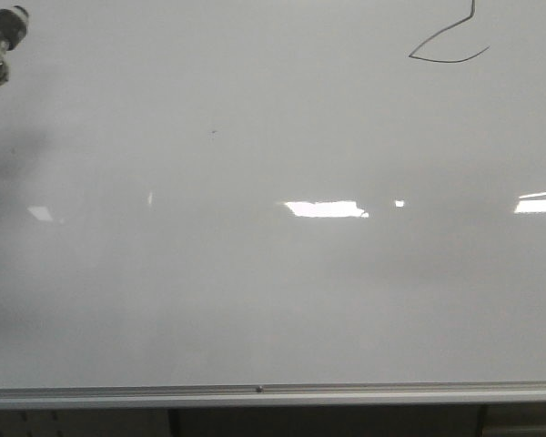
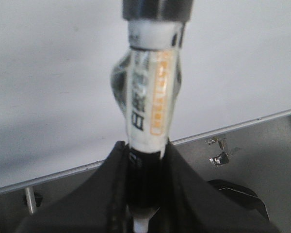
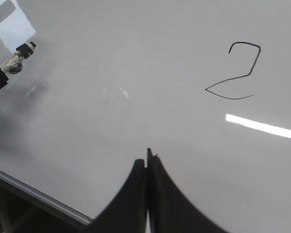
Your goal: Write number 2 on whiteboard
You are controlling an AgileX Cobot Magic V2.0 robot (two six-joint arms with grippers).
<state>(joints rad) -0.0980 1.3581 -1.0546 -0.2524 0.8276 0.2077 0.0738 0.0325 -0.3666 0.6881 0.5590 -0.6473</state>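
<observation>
One handwritten number 2 [image 3: 235, 73], marker [image 2: 148, 104] label unreadable.

- Number 2 [image 3: 235, 73]: thin dark strokes, complete, hooked top, diagonal, curved base; upper right of board.
- Whiteboard [image 1: 273, 291]: glossy white, silver lower rail, bright reflections.

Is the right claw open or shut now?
Shut. In the right wrist view the right claw's two fingers touch along their length, with nothing between them.

It looks like a classroom or office, with a big shiny white board [image 1: 273, 273] reflecting bright ceiling lights.
</observation>
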